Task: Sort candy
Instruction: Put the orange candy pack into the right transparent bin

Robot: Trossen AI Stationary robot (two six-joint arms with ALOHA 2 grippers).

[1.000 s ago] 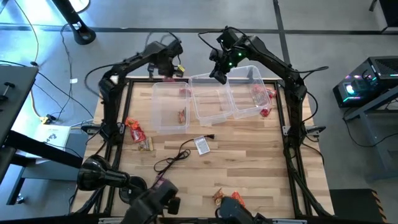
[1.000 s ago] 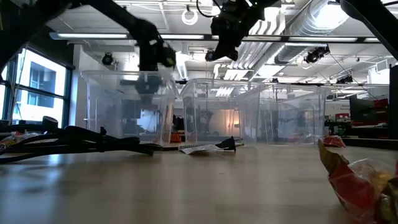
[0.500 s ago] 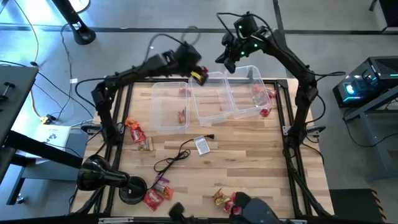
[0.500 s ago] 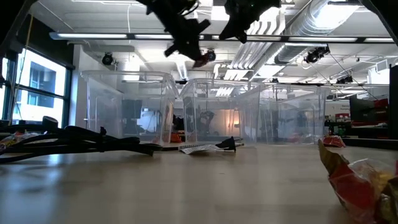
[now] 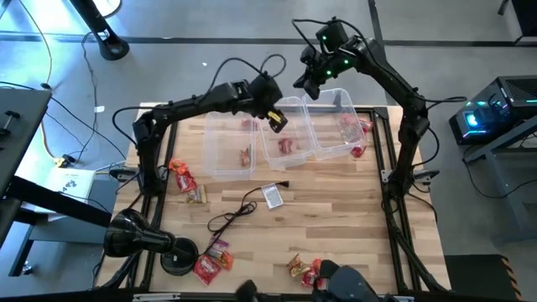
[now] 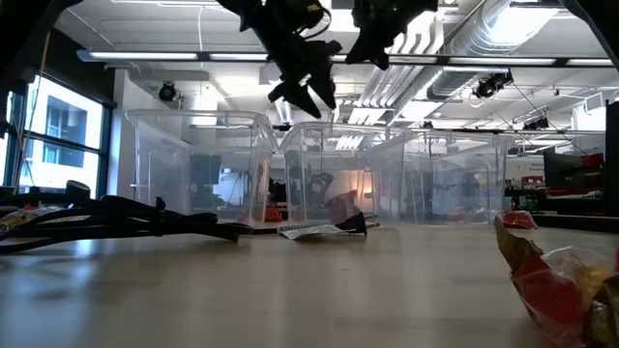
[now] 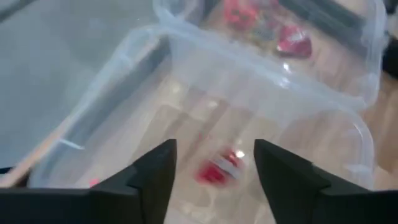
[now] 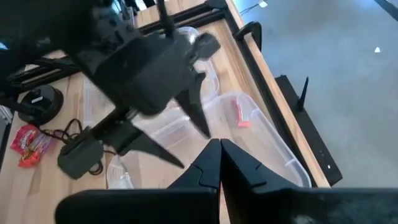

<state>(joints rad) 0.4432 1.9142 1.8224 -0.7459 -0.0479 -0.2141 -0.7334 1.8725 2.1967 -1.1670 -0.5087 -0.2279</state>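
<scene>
Table of pale wood holds three clear bins side by side toward twelve o'clock. Left gripper hangs over the middle bin, fingers spread with nothing between them; a red candy lies on that bin's floor below. Right gripper waits high at one o'clock, fingers pressed together. More candy sits loose at nine and six o'clock. Best next, I judge: lift straight clear of the bin wall before reaching for another piece.

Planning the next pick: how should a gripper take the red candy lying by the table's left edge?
Come straight down on the red candy and pinch across its narrow middle. It lies flat on the table, with another piece just below it.
</scene>
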